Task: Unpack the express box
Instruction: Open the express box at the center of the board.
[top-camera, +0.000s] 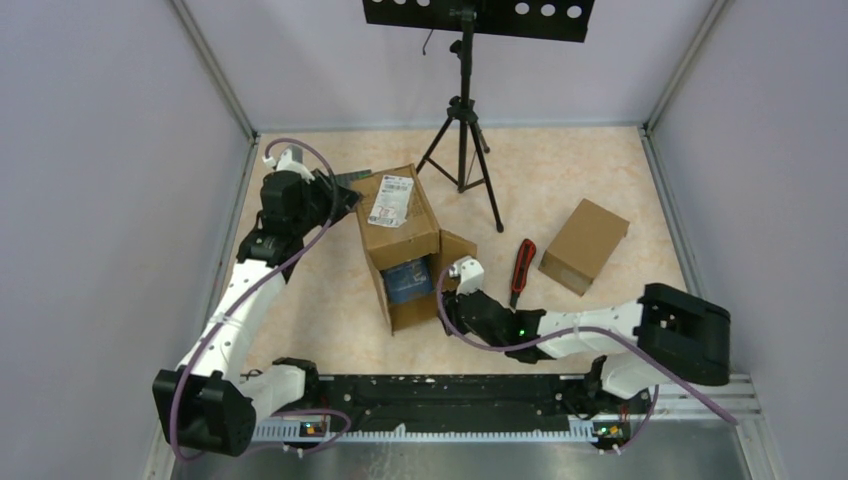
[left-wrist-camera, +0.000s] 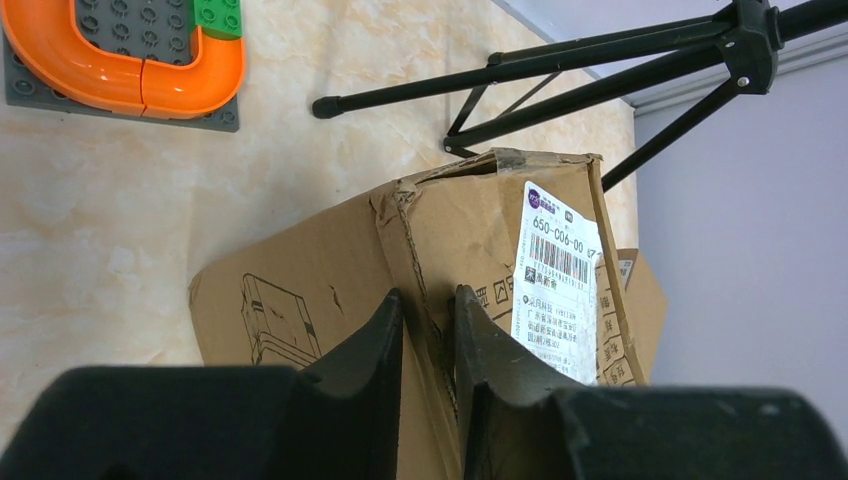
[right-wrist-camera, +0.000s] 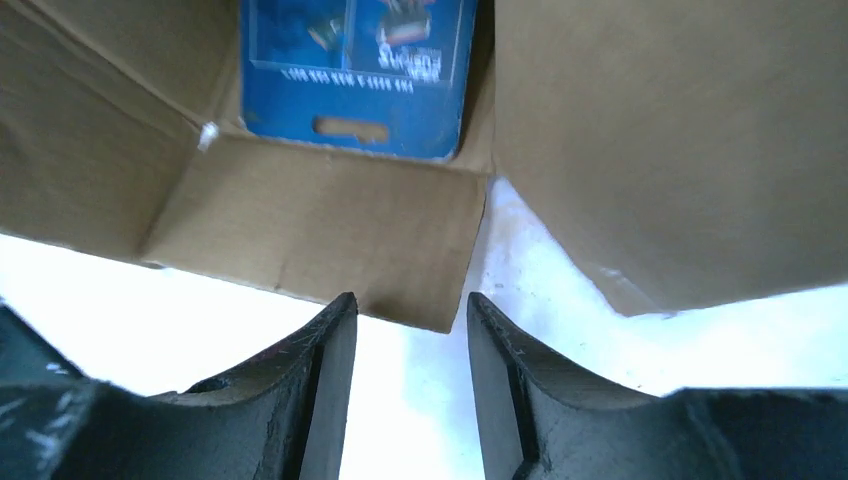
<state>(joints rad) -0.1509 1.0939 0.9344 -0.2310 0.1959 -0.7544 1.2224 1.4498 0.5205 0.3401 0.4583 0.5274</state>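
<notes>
The express box lies on its side mid-table, a white shipping label on top and its open end towards the arms. A blue packet shows inside. My left gripper is at the box's far left corner; in the left wrist view it is shut on a torn cardboard edge of the box. My right gripper is at the open end. In the right wrist view it stands open just short of the lower flap, the blue packet beyond.
A smaller closed cardboard box sits to the right, with a red-handled cutter between it and the express box. A black tripod stands behind. A grey toy baseplate with an orange track lies near the left gripper.
</notes>
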